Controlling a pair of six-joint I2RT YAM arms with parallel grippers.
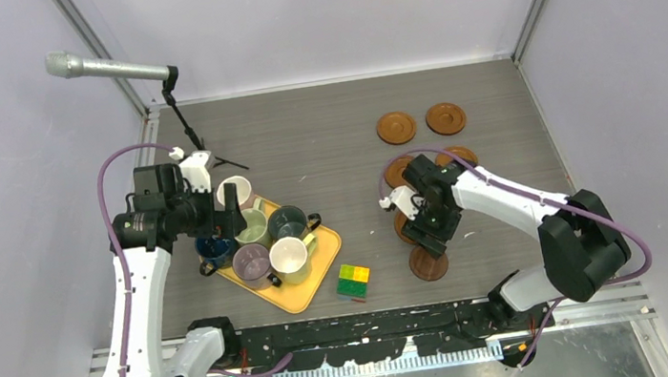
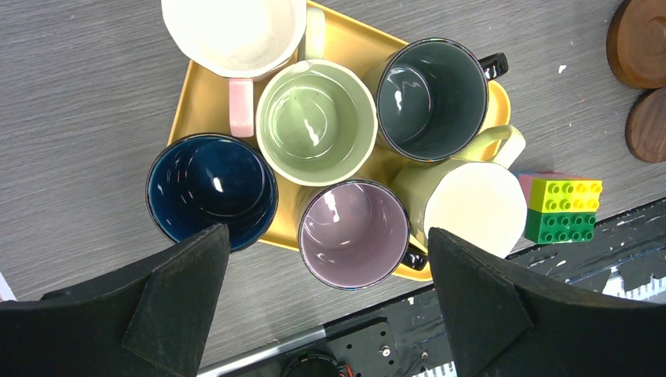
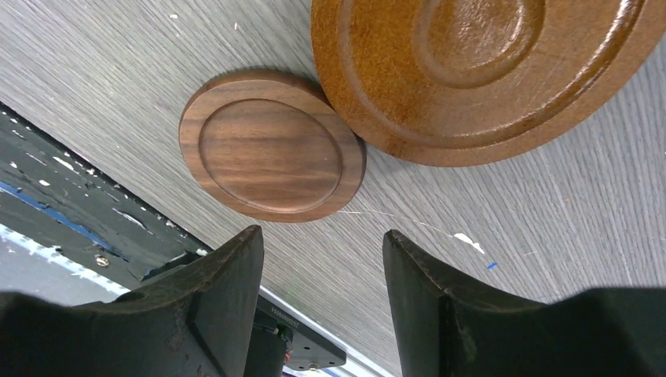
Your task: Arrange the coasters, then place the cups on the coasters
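Grey table (image 1: 334,140) separates tray (image 2: 202,92) from coasters (image 1: 396,127); left end effector (image 2: 326,236) released and right end effector (image 3: 322,233) closing.

We see a grey wood-grain table (image 1: 324,142) filling the middle of the top view, enclosed by pale lilac walls (image 1: 13,189). At upper left, a silver microphone (image 1: 109,70) tilts on a thin black stand (image 1: 185,120) that rests on the table. Left of centre lies a yellow-orange tray (image 1: 319,269), set at an angle. Just beside its lower right edge stands a block of studded bricks (image 1: 353,281), yellow and green on top. A black strip (image 1: 366,325) runs along the table's bottom edge.
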